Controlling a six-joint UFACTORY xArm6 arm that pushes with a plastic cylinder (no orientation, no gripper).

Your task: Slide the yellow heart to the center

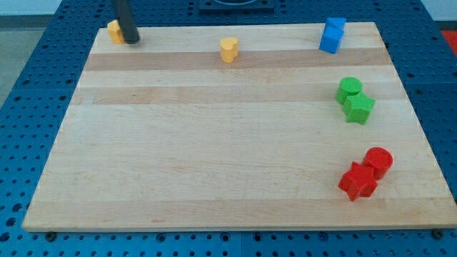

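A pale wooden board point(214, 143) with lengthwise grain bands rests on a blue pegboard bench point(43, 86), and you can place everything on it from the yellow heart point(228, 50) near the board's top edge. Far to the heart's left, in the top corner, sits a second yellow block point(113, 31), shape unclear, touching my tip point(133, 41). Far to the heart's right, two blue blocks point(332, 35) touch each other. Below those and further right, two green blocks point(355, 99) touch. Well below them, a red cylinder point(378, 160) meets a red star-like block point(358, 180).
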